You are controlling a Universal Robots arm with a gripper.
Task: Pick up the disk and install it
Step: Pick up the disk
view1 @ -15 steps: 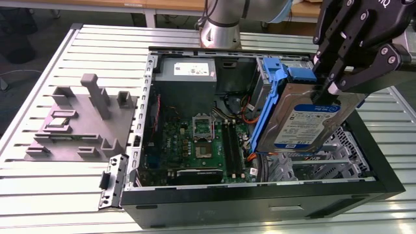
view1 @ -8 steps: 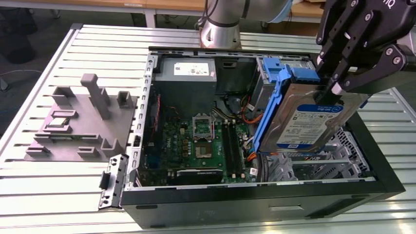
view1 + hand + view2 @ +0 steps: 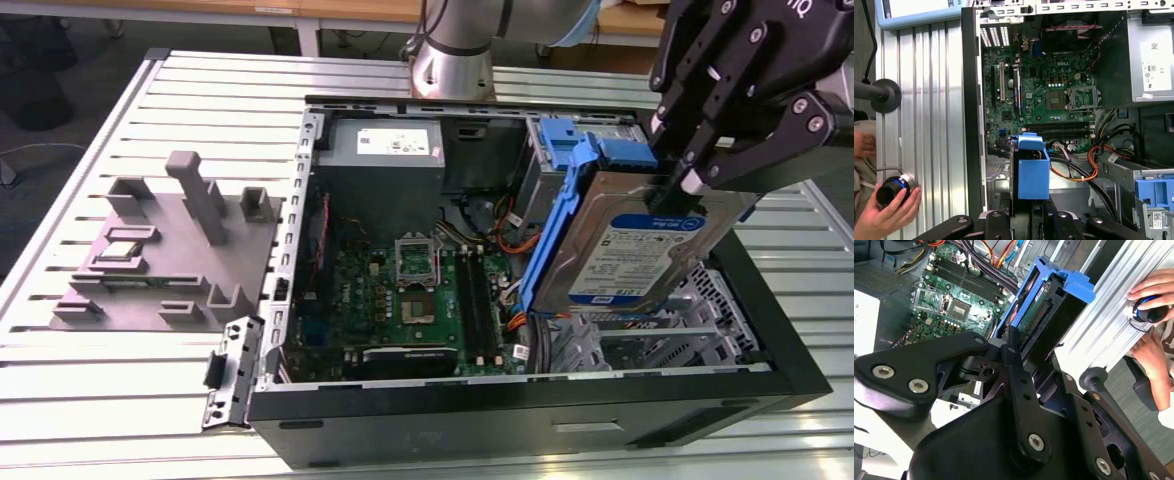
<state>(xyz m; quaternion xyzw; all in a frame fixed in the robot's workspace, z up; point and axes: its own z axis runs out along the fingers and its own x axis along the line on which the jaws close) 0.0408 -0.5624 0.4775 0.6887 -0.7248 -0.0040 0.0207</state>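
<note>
The gripper [image 3: 678, 182] hangs tilted at the exterior view's right (arm [image 3: 454, 50] base farther back), jaws clamped on the disk [image 3: 641, 250].

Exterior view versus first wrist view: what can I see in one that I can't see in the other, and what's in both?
The exterior view gives the grey fixture block on the table and the blue-and-white label face of the disk, held by the gripper over the open computer case. The first wrist view gives a person's hand around a black round device with a blue ring. Both share the green motherboard, the grey power-supply box and the disk's blue rails.
</note>
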